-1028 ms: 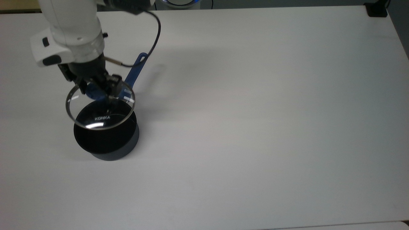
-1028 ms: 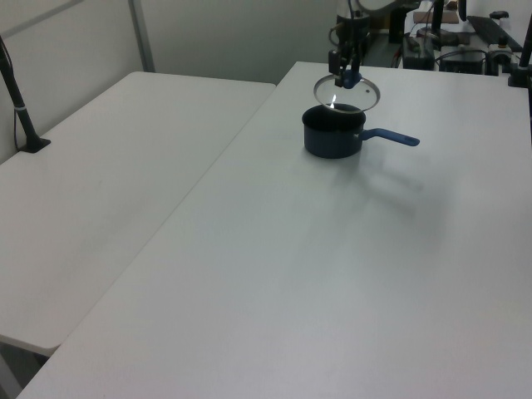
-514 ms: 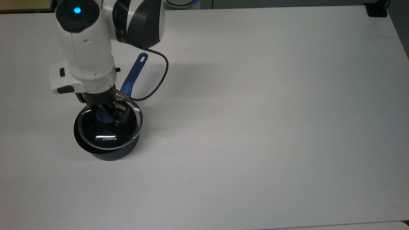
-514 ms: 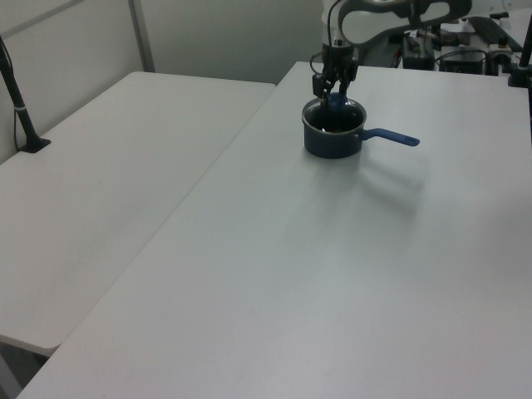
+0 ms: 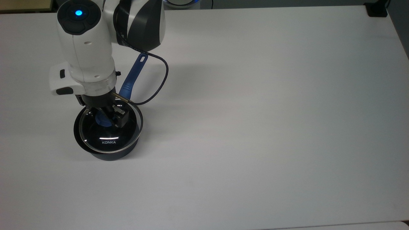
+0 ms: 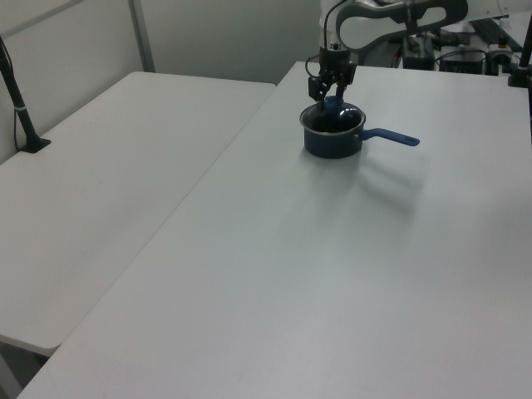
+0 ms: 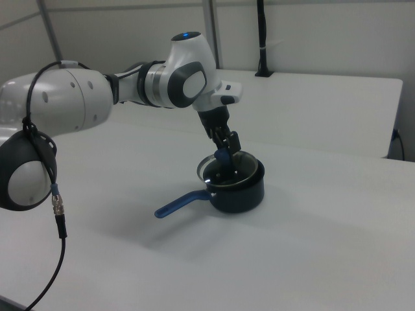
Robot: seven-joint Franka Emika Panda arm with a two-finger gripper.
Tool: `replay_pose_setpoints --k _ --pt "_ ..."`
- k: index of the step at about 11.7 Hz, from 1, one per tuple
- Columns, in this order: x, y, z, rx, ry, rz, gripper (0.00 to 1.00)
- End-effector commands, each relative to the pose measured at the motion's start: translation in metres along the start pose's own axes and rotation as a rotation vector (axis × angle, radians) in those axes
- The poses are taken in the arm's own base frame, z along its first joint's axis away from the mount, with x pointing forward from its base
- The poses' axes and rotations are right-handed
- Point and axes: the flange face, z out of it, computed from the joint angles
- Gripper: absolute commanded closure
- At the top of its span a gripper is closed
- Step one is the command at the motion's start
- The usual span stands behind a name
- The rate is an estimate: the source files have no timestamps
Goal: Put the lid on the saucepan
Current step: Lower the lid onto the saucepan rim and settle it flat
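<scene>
The dark saucepan [image 5: 111, 156] stands at the top view's left, its long blue handle [image 5: 134, 72] pointing toward the far edge. The clear glass lid [image 5: 110, 142] with white KONKA lettering lies over the pan's mouth, slightly off-centre toward the top view's right. In the right view the lid [image 7: 227, 170] looks a little tilted, its left rim jutting past the pan [image 7: 243, 191]. My gripper [image 5: 108, 118] reaches down from above and is shut on the lid's blue knob [image 5: 101, 120]. The left view has the gripper [image 6: 330, 87] right over the pan [image 6: 332, 143].
The white table [image 5: 255, 111] stretches wide to the top view's right of the pan. A dark cable [image 5: 161, 80] loops from the wrist past the handle. A second white table [image 6: 108, 183] adjoins on the left view's left.
The gripper came down and toward the near edge with the lid, from hovering tilted above the pan to lying over its mouth. The last half second brought only a small further shift.
</scene>
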Motion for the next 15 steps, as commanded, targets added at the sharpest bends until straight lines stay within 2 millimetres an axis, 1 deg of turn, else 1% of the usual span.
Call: replay_pose_setpoints --k 1,3,4,5,6,9,11,13,14,15 --pt "0.006 -0.002 0.007 -0.019 0.039 0.025 0.46" --pt "0.006 -0.003 0.007 -0.035 0.046 0.014 0.46" --pt "0.006 0.0 0.008 -0.037 0.046 0.015 0.45" --pt "0.005 0.002 0.013 -0.05 0.038 0.007 0.45" --pt "0.004 0.003 0.015 -0.056 0.037 0.005 0.45" --pt "0.004 0.011 0.018 -0.071 0.032 0.004 0.45" --pt "0.004 0.012 0.019 -0.078 0.031 0.001 0.45" --pt "0.005 0.019 0.022 -0.085 0.029 0.005 0.44" --pt "0.004 0.02 0.023 -0.093 0.025 0.001 0.42" --pt "0.002 0.021 0.02 -0.093 0.027 0.0 0.25"
